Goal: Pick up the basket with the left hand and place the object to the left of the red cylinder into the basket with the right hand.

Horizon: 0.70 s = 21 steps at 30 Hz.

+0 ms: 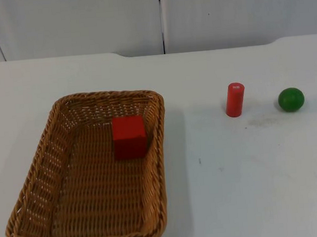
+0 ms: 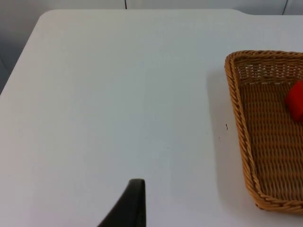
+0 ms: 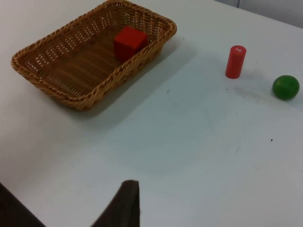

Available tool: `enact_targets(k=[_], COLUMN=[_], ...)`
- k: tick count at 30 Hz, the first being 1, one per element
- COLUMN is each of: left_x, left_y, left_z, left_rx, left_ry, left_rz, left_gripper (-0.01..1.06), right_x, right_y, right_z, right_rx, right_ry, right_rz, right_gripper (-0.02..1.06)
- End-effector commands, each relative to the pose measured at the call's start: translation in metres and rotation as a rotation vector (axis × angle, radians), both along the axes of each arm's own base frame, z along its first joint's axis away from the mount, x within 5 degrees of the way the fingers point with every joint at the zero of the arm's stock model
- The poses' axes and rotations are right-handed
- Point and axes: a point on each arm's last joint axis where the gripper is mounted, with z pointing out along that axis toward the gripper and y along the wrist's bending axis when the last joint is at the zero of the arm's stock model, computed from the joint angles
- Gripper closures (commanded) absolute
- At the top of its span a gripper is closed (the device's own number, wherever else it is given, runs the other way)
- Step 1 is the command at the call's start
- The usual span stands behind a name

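Woven wicker basket (image 1: 42, 184); smooth matt red cube (image 1: 129, 135), white table (image 1: 253, 188).

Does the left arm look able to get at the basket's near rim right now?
Probably yes. The basket sits flat on the white table, with bare table between it and the left arm's fingertip. The red block lies inside, away from that rim.

A wide bare strip of table (image 1: 207, 164) runs between the basket (image 1: 36, 184) and the red cylinder (image 1: 235, 99); the green ball (image 1: 291, 99) stands near the cylinder's far side
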Motion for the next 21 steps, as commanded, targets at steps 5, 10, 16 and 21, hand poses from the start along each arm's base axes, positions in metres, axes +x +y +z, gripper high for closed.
enact_targets(k=[5,10,16,21], left_x=[-0.0008,-0.0008,-0.0008,-0.0008], left_y=[0.0004,0.0004,0.0004,0.0004], left_z=[0.0,0.0,0.0,0.0], left_rx=[0.006,0.006,0.006,0.006], left_ry=[-0.003,-0.003,-0.003,-0.003], left_rz=[0.005,0.005,0.005,0.005], left_gripper=[0.0,0.0,0.0,0.0], right_x=[-0.0002,-0.0005,-0.0009,-0.0009], right_y=[0.0001,0.0006,0.0016,0.0016], right_z=[0.0013,0.0013,0.0013,0.0013], right_rx=[0.007,0.006,0.005,0.0], right_ry=[-0.016,-0.016,-0.016,-0.019], right_rz=[-0.026,-0.111,-0.246,-0.322], right_gripper=[-0.01,-0.01,-0.01,-0.01])
